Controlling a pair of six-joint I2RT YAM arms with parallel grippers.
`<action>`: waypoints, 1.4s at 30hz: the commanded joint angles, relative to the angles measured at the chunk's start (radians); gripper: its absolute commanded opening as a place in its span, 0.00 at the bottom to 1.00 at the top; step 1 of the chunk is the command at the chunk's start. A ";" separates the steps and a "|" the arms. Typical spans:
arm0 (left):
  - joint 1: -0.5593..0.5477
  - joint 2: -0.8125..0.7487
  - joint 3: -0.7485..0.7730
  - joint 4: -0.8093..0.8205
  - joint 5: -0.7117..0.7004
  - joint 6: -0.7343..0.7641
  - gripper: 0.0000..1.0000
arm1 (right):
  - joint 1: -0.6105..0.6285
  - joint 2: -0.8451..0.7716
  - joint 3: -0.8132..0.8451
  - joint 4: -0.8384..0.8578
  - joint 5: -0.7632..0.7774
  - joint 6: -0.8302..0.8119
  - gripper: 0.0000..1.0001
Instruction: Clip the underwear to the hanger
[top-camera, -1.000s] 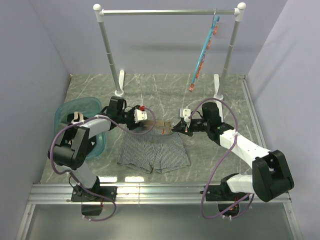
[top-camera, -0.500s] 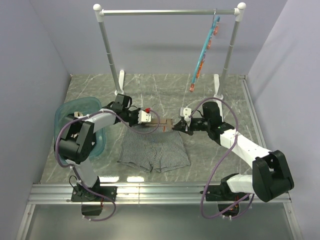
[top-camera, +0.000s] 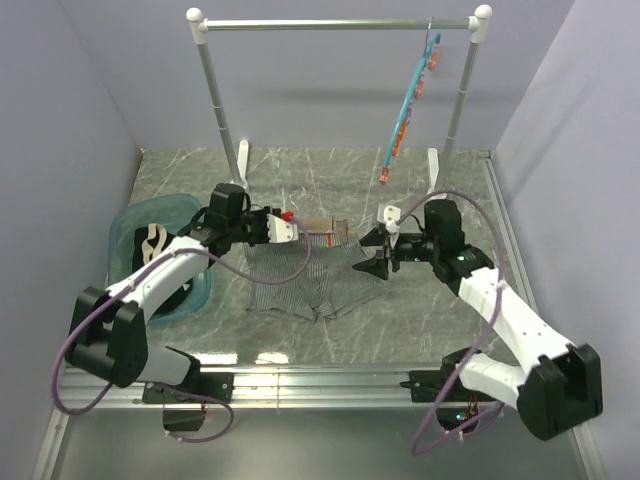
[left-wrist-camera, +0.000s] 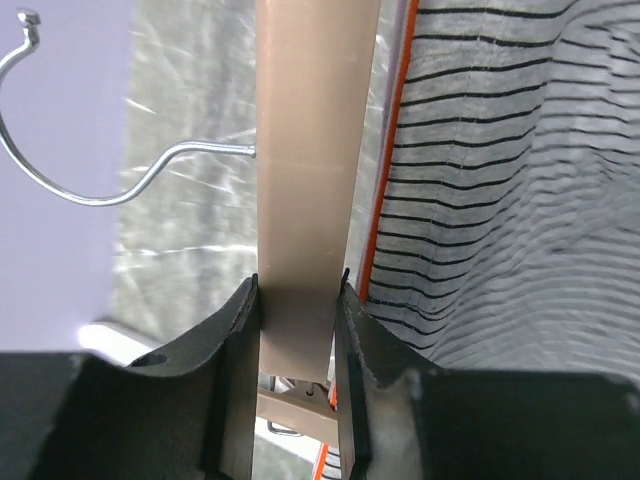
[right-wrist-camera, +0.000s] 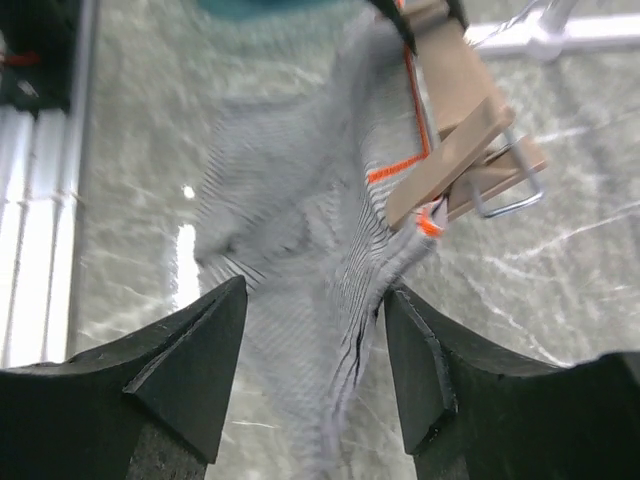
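Both tools raised a little versus a second ago, right tool (right-wrist-camera: 315, 305) empty beside the end clip (right-wrist-camera: 445, 165) pinching the underwear (top-camera: 310, 285) waistband; left tool (left-wrist-camera: 298, 295) clamped on the hanger (top-camera: 325, 229) bar, fabric trailing onto the bench (top-camera: 330, 170); looks one clip done, other end not discernible.

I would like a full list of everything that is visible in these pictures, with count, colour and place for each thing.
wooden hanger: one, light brown with silver hook, over the table centre
underwear: one, grey-and-white striped, below the wooden hanger, one waistband corner in its clip
blue hanger: one, teal with orange clips, hanging on the rail, right end
rail: one, silver with white joints, back of the table
tub: one, teal, left side
clothing: one pile, dark and cream, inside the tub
table: one, grey marble
left gripper: black, shut on the wooden hanger
right gripper: black, open, right of the underwear
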 joint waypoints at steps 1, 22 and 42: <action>-0.031 -0.090 -0.046 0.040 -0.074 0.009 0.00 | -0.005 -0.105 0.078 -0.090 -0.025 0.104 0.64; -0.244 -0.292 -0.177 0.133 -0.281 0.178 0.00 | 0.013 0.052 0.443 -0.327 -0.003 0.282 0.70; -0.336 -0.376 -0.207 0.173 -0.404 0.239 0.00 | 0.248 0.259 0.491 -0.325 0.241 0.380 0.58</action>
